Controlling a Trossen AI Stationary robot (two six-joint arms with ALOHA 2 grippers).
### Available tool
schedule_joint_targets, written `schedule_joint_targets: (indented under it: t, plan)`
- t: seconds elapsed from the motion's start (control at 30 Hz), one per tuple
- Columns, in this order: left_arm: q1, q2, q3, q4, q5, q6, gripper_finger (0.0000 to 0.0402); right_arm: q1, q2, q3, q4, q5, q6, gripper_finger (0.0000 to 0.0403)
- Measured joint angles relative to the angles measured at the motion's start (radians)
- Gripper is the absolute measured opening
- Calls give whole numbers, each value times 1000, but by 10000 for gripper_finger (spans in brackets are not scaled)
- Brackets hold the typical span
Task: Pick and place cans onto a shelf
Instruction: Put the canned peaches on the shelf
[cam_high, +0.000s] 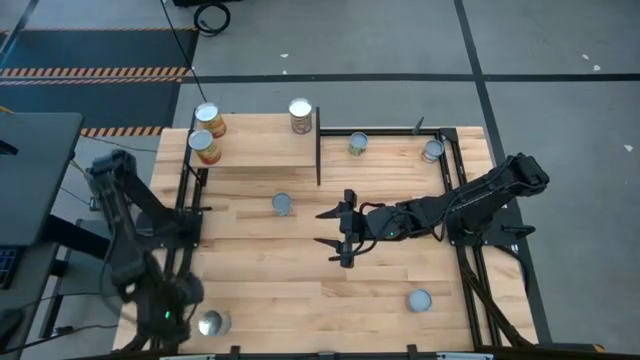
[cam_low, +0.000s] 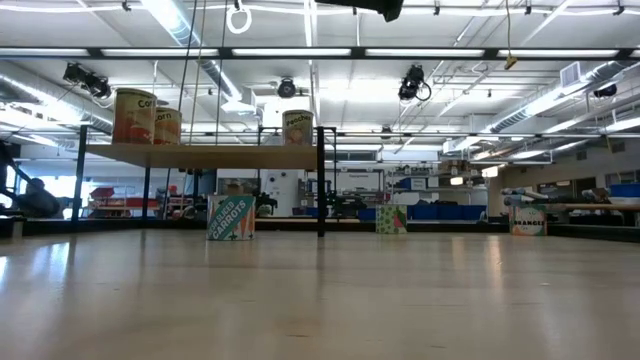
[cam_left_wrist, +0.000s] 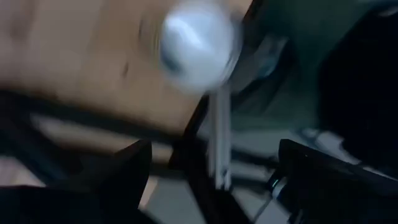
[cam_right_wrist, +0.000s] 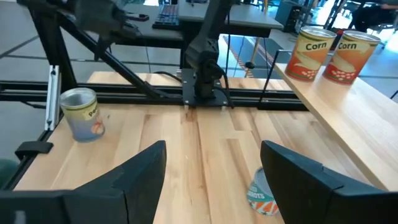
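The shelf (cam_high: 255, 143) stands at the table's far left and bears three cans: two orange-red corn cans (cam_high: 207, 133) (cam_right_wrist: 329, 53) and a pale one (cam_high: 300, 115). Several more cans stand on the tabletop. My right gripper (cam_high: 332, 228) (cam_right_wrist: 214, 174) is open and empty at mid-table, pointing toward the table's left edge. A carrots can (cam_high: 281, 204) (cam_right_wrist: 264, 194) stands just ahead of it, toward the far side. My left gripper (cam_high: 188, 318) (cam_left_wrist: 217, 168) is open and empty at the table's near left corner, beside a silver-topped can (cam_high: 211, 323) (cam_left_wrist: 196, 46).
Other cans stand on the tabletop at the far side (cam_high: 358, 143), the far right (cam_high: 432, 150) and the near right (cam_high: 419, 300). The shelf's black upright (cam_high: 319, 160) stands to the far side of my right gripper. Black frame rails (cam_high: 470, 260) run along both table sides.
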Motion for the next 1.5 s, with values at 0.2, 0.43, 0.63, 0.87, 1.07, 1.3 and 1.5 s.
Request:
schedule_joint_targets:
  t: [0.2,0.43,0.63,0.87,1.07,1.3,1.5]
  plan:
    - [-81,143,12,-13,26,-8,357,-10,0,0,-1,0,-2,268]
    - [-52,262,11,-24,-1,232,357,-10,0,0,0,0,-3,268]
    - [0,340,11,-18,-70,364,357,-6,0,0,-1,-5,0,268]
    - [81,386,11,-22,-402,505,344,22,0,0,-68,-38,-3,267]
    - [216,426,11,51,-676,706,310,69,9,0,-107,-63,-7,269]
    - [318,436,11,145,-759,857,304,80,56,0,-92,-66,-36,281]
    - [339,438,11,213,-785,911,303,66,166,0,31,-129,-85,302]
